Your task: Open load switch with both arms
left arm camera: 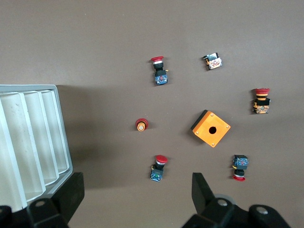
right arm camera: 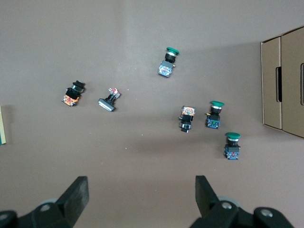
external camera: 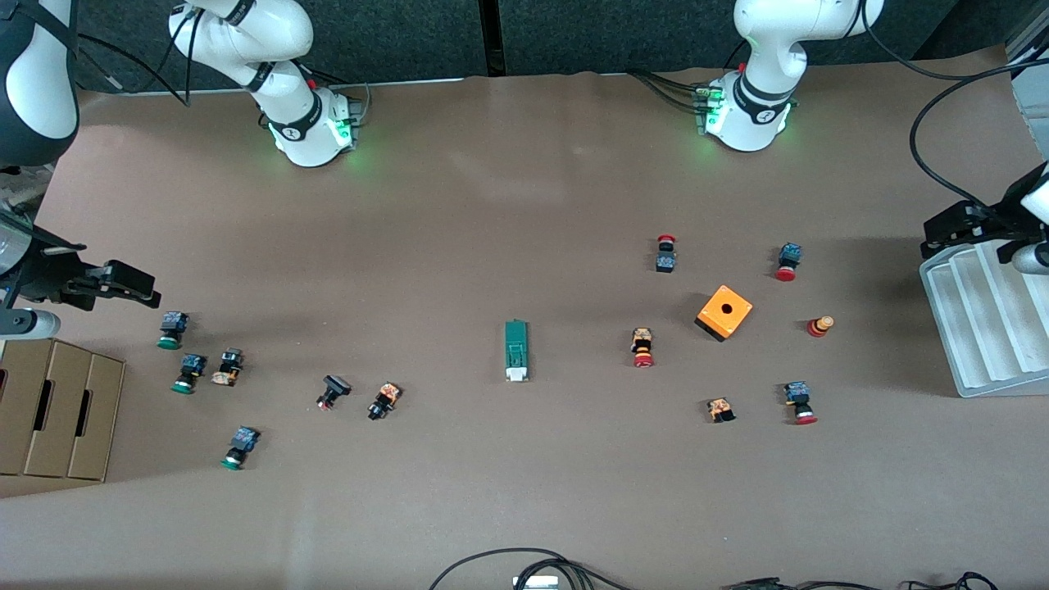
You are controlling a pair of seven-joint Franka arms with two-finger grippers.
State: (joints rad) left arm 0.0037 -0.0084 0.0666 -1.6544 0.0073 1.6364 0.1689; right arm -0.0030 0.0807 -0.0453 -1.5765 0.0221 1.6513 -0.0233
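The load switch (external camera: 516,351), a narrow green block with a white end, lies flat on the brown table about midway between the two arms' ends. No gripper touches it. My right gripper (external camera: 135,287) hangs open over the right arm's end of the table, above the green-capped buttons; in the right wrist view the right gripper (right arm camera: 141,192) has only bare table between its fingers. My left gripper (external camera: 951,229) hangs open at the left arm's end, beside the white tray. In the left wrist view the left gripper (left arm camera: 137,194) holds nothing.
An orange cube box (external camera: 724,311) with a hole sits among several red-capped push buttons (external camera: 642,347). Green-capped buttons (external camera: 172,329) lie near a cardboard box (external camera: 57,418). A white ribbed tray (external camera: 983,319) stands at the left arm's end. Cables (external camera: 524,565) run along the near edge.
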